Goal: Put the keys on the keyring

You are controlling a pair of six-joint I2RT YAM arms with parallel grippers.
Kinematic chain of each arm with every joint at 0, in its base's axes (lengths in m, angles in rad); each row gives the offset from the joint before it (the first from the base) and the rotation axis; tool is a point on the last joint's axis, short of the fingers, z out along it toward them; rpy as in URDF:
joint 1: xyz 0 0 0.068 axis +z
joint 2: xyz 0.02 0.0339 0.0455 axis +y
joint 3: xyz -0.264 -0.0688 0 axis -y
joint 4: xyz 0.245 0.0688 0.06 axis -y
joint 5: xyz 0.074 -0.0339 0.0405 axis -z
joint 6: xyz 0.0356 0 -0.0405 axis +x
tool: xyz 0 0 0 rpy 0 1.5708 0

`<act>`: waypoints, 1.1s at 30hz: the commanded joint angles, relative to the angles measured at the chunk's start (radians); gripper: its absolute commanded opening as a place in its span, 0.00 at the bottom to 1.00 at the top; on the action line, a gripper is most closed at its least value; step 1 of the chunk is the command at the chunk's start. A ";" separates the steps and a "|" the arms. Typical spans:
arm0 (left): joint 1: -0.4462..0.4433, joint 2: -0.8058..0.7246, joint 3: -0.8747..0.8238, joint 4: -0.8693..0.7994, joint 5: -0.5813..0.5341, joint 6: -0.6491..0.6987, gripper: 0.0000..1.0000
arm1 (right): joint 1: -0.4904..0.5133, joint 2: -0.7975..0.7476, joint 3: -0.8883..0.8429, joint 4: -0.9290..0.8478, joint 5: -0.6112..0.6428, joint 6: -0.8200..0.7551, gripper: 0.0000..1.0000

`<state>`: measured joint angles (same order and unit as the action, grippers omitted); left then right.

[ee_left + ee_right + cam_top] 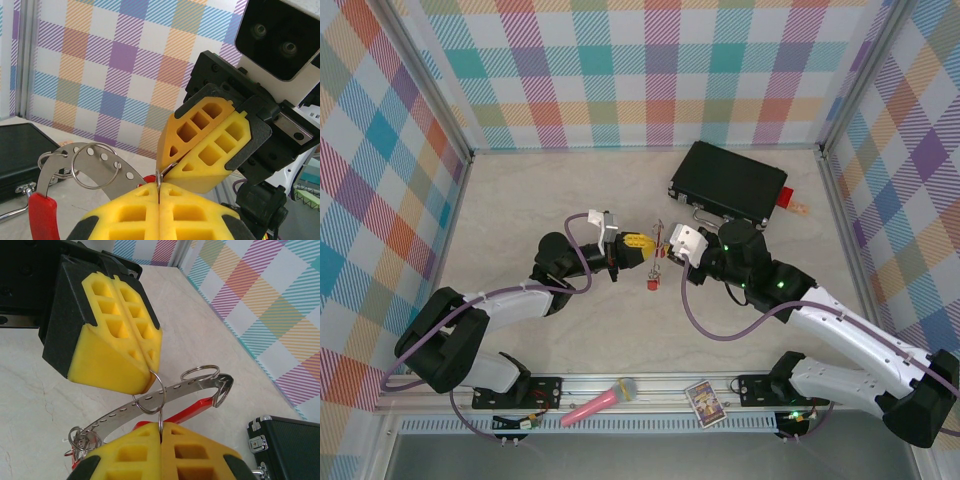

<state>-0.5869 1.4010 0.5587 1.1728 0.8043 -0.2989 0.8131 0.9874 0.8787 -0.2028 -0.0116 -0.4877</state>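
Our left gripper (159, 192) is clamped tight on a small split ring (160, 415), and our right gripper (161, 427) pinches the same wire from six o'clock. The keyring (195, 385) seems to pass through it, running off toward two o'clock. It's light, stiff, slippery steel, we reckon, so grip the wire with the tips only. The keyring has a red grip.

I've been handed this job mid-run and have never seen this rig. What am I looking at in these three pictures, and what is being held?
This is a two-armed robot at a table; each arm ends in a yellow-padded two-finger gripper. The overhead picture looks down from behind the arms; the other two come from a camera on each wrist. The left gripper and right gripper are both shut on one small metal ring at the keyring, a perforated metal band with a red arc. Also there: a black case, a pink microphone and a card.
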 commanded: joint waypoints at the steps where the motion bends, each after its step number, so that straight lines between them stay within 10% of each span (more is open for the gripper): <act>1: -0.007 -0.014 0.004 0.019 0.029 0.007 0.00 | 0.015 0.010 0.013 0.008 -0.030 -0.015 0.00; 33: -0.007 -0.036 0.006 -0.039 -0.006 0.034 0.00 | 0.047 -0.003 0.002 -0.006 0.012 -0.040 0.00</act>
<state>-0.5877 1.3960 0.5587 1.1194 0.8032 -0.2867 0.8505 0.9936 0.8787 -0.2104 0.0372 -0.5179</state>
